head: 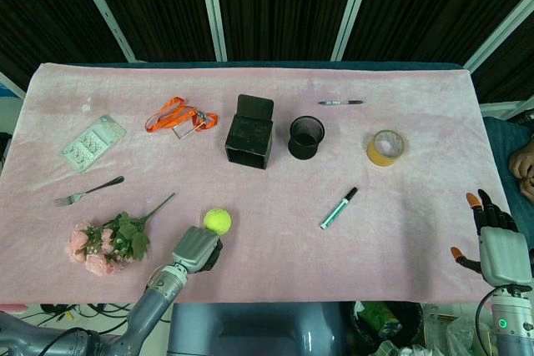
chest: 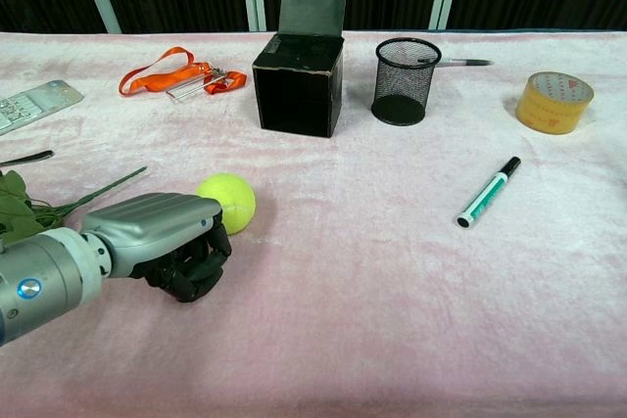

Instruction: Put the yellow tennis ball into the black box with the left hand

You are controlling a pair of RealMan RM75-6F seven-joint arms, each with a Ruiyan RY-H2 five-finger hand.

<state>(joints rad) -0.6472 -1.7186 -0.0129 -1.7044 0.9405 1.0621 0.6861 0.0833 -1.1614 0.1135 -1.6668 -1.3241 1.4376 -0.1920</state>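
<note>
The yellow tennis ball (head: 217, 221) (chest: 227, 202) lies on the pink cloth near the table's front edge. My left hand (head: 197, 249) (chest: 162, 235) rests just in front and left of it, back up, fingers curled under with nothing in them; its knuckles are right against the ball. The black box (head: 249, 133) (chest: 299, 70) stands open further back, its lid raised at the rear. My right hand (head: 503, 248) hangs off the table's right front corner with fingers apart and empty; only the head view shows it.
A black mesh cup (chest: 406, 80) stands right of the box. A tape roll (chest: 554, 101) and a green marker (chest: 487, 193) lie to the right. Artificial flowers (head: 104, 242) and a fork (head: 88, 191) lie left of my left hand; an orange lanyard (chest: 171, 77) lies behind.
</note>
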